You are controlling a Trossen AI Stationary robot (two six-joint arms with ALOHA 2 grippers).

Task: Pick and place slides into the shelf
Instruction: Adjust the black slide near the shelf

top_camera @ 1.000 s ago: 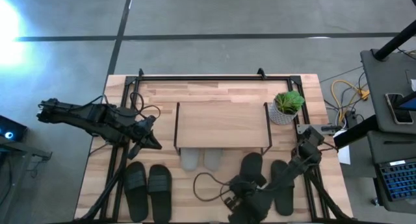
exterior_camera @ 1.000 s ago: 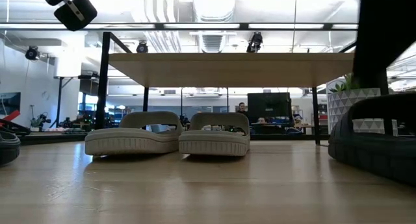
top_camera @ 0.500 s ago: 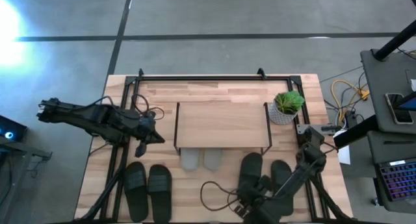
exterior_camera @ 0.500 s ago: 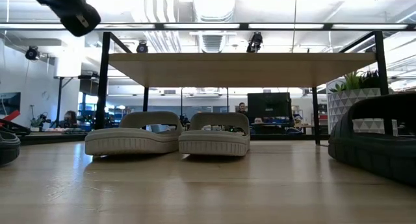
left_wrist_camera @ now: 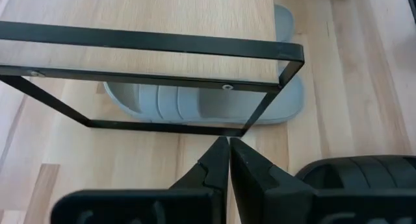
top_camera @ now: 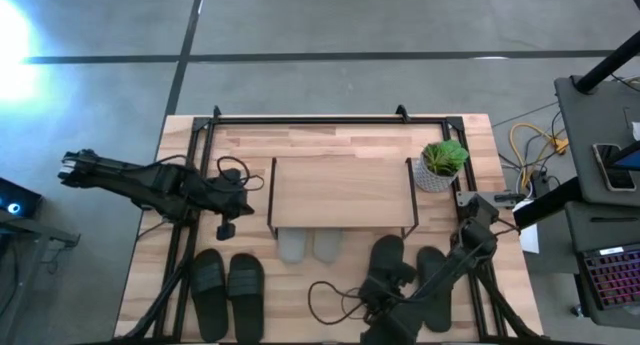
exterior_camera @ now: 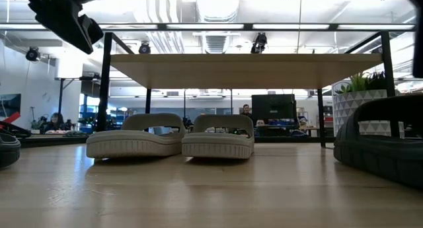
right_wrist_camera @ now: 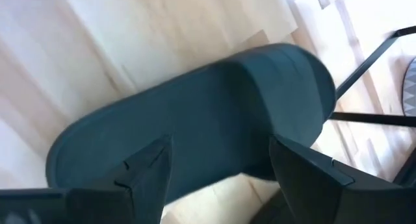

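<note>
High view shows me the near edge of the table (top_camera: 330,145) first. My right gripper (top_camera: 392,285) is down there, just over the back of a black slide (top_camera: 384,253). In the right wrist view its two fingers (right_wrist_camera: 146,169) stand wide apart, both over that black slide (right_wrist_camera: 195,130), and they hold nothing. Another black slide (top_camera: 433,270) lies just beside it, partly under the arm. Two more black slides (top_camera: 228,293) lie side by side at the near left.

A bit farther in, the two grey slides (top_camera: 309,245) sit together under the shelf (top_camera: 342,190), with their front ends sticking out. The low view shows the grey slides (exterior_camera: 170,137) flat on the table below the shelf top (exterior_camera: 231,68).

My left gripper (top_camera: 228,220) hangs near the left side of the shelf, up off the table. In the left wrist view its fingers (left_wrist_camera: 214,169) are pressed together, empty, pointing at the shelf's black wire leg.

Farther back, a small potted plant (top_camera: 440,165) stands by the shelf's right end.
</note>
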